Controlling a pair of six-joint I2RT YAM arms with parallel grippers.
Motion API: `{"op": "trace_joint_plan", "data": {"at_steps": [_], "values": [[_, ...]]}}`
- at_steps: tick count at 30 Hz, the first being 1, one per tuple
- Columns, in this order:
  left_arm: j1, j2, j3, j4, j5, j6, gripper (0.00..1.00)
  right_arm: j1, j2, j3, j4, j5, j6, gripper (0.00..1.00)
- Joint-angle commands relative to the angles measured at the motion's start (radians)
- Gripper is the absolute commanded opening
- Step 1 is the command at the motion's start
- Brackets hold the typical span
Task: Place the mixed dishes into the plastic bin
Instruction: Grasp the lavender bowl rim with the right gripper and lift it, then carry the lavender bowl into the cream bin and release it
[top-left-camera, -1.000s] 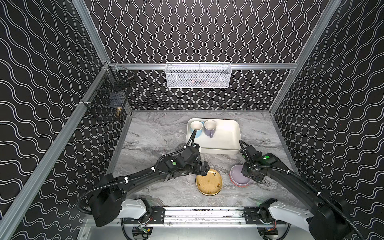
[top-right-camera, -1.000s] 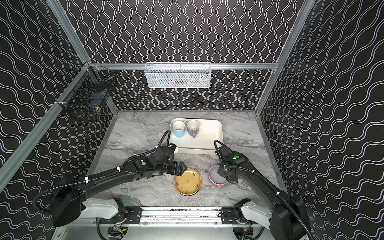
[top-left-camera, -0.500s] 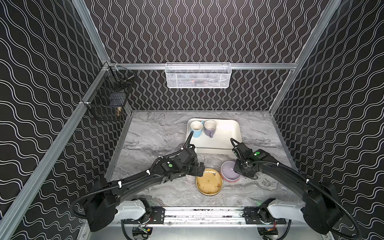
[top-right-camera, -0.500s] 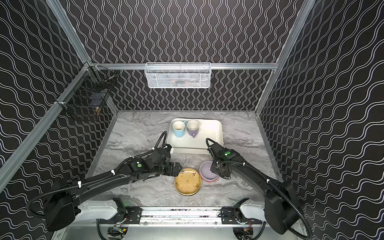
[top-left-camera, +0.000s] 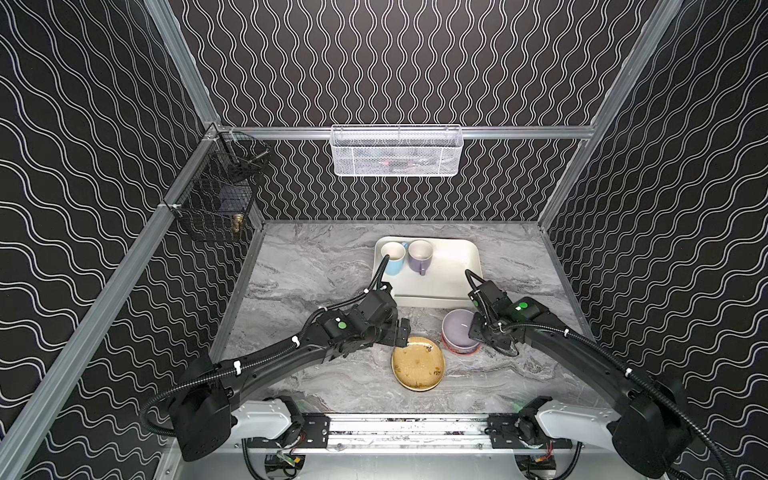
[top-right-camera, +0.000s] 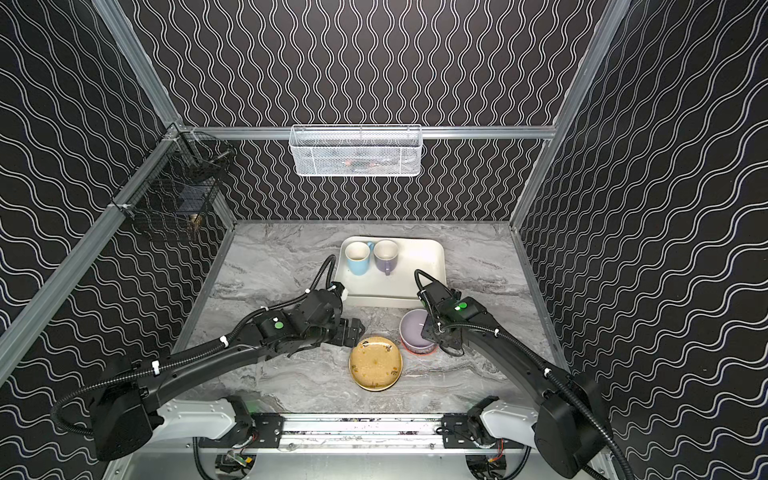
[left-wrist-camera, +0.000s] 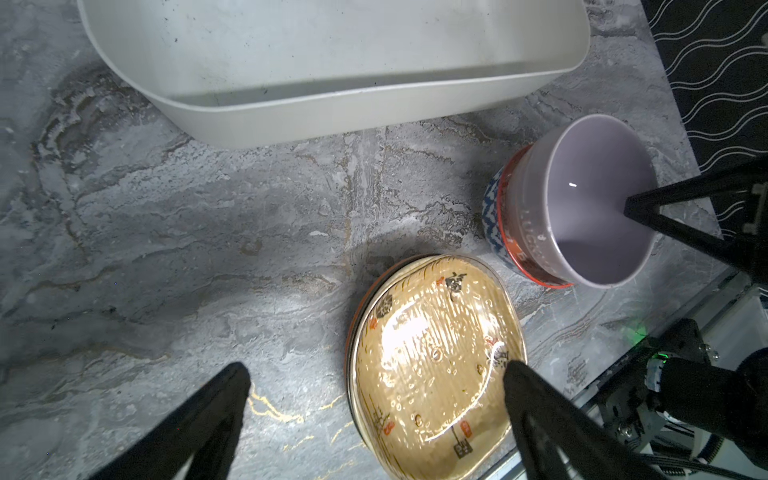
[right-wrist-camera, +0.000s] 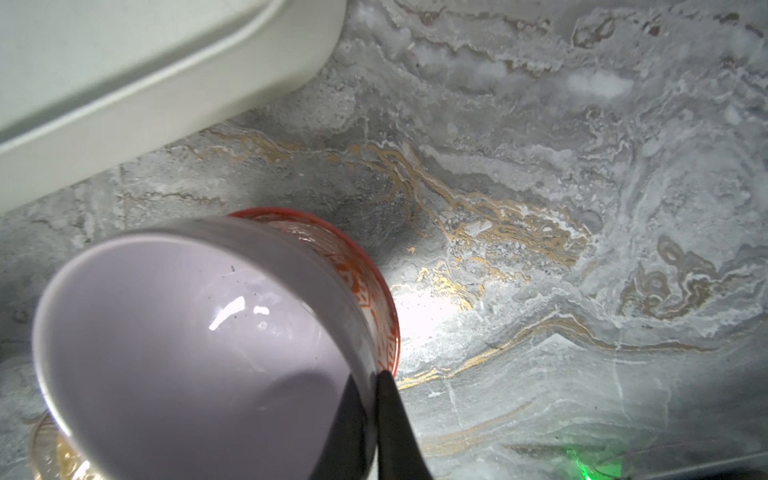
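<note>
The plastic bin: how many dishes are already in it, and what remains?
Done: the light-blue mug and lilac mug stand in the plastic bin. In hand: the right gripper is shut on the rim of the lilac bowl. Remaining: the orange-patterned bowl under it and the mustard plate, by the open left gripper.

My right gripper (right-wrist-camera: 371, 399) pinched shut on the lilac bowl (right-wrist-camera: 187, 332) rim, bowl dragged leftward, nearer the plastic bin (top-left-camera: 449, 270)

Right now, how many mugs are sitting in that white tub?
2. A light-blue mug stands in the far left corner of the plastic bin, and a lilac mug stands just beside it. No other seems hidden.
</note>
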Motion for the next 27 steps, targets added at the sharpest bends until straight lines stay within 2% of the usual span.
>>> {"op": "trace_joint_plan", "data": {"at_steps": [1, 8, 13, 20, 27], "values": [[0.000, -0.003, 0.017, -0.025, -0.022, 0.010, 0.99, 0.000, -0.017, 0.021, 0.015, -0.005, -0.011, 0.09], [0.005, -0.032, 0.035, -0.055, -0.070, 0.015, 0.99, -0.009, -0.001, 0.107, 0.007, 0.044, -0.046, 0.09], [0.038, -0.027, 0.076, -0.087, -0.049, 0.045, 0.99, -0.041, 0.062, 0.199, 0.031, 0.059, -0.096, 0.09], [0.115, -0.040, 0.104, -0.101, -0.013, 0.068, 0.99, -0.106, 0.240, 0.351, 0.072, 0.061, -0.190, 0.09], [0.203, -0.017, 0.128, -0.113, 0.009, 0.103, 0.99, -0.217, 0.429, 0.504, 0.115, 0.047, -0.275, 0.09]]}}
